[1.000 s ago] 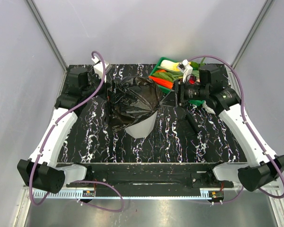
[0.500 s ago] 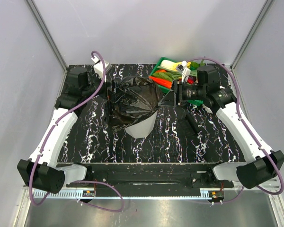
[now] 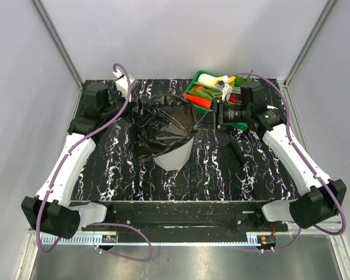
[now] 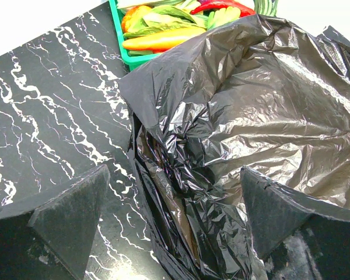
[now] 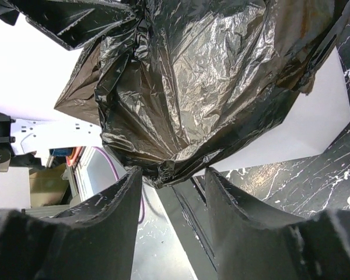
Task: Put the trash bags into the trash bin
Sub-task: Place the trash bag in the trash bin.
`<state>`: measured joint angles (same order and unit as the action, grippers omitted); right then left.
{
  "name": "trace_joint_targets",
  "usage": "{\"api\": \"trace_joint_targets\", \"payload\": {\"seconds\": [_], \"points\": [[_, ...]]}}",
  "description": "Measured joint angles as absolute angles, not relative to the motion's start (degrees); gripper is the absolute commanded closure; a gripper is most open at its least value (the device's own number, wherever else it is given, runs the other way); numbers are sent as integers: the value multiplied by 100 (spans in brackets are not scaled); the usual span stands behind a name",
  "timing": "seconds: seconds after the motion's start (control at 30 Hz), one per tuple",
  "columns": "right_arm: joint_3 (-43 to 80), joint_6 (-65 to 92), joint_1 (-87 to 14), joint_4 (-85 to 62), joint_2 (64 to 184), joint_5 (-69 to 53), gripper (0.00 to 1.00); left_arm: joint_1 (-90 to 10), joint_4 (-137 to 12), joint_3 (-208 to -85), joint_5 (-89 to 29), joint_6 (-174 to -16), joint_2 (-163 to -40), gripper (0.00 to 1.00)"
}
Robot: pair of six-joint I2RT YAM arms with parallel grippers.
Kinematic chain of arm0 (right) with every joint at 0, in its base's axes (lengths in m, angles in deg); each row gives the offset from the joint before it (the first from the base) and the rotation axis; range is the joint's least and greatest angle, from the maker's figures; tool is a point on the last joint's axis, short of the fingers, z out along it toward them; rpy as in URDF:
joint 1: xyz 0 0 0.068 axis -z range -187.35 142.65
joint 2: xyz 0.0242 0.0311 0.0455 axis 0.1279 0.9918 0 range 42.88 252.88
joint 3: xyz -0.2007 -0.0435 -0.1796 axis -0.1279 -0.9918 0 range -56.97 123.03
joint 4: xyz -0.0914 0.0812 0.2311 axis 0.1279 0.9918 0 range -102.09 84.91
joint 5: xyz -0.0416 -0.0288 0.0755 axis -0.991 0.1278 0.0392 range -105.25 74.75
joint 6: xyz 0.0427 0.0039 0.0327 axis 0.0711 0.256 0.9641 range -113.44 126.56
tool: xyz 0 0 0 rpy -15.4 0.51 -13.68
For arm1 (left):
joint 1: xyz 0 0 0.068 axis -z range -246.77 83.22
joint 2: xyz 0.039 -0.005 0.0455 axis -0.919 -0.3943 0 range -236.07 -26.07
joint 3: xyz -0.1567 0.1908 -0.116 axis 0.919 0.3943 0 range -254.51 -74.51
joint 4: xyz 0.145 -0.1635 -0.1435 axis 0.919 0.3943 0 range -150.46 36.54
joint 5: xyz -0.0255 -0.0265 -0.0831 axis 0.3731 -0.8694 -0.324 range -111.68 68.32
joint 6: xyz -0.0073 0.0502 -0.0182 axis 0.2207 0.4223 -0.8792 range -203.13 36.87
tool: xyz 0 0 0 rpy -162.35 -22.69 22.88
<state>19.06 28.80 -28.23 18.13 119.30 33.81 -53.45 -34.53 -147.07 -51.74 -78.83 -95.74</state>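
Note:
A large crinkled black trash bag (image 3: 163,123) is draped over the top of the white trash bin (image 3: 176,156), which stands at the table's centre. My left gripper (image 3: 135,111) is at the bag's left edge. In the left wrist view it (image 4: 175,219) is wide open, with folds of the bag (image 4: 239,116) lying between its fingers. My right gripper (image 3: 209,119) is at the bag's right corner. In the right wrist view it (image 5: 172,192) is open, and a low fold of the bag (image 5: 175,166) hangs just at its fingertips, above the bin's white wall (image 5: 303,125).
A green tray of vegetables (image 3: 205,93) stands at the back right, close behind the bag and the right gripper; it also shows in the left wrist view (image 4: 121,41). A dark flat shape (image 3: 235,154) lies on the marbled table right of the bin.
My right arm has shifted slightly left and back, bringing its gripper closer to the bag's right corner. The left arm, the bag and the bin have not visibly moved.

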Motion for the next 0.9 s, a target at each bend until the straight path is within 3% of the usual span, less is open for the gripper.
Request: {"api": "trace_joint_targets", "payload": {"seconds": [0.5, 0.9], "points": [[1790, 3018, -2817, 1603, 12020, 3549, 92, -5341, -3453, -14700, -5174, -7864, -9574, 1], [1838, 2591, -2786, 1775, 12020, 3534, 98, -5341, -3484, -14486, -5174, -7839, -9467, 1]]}}
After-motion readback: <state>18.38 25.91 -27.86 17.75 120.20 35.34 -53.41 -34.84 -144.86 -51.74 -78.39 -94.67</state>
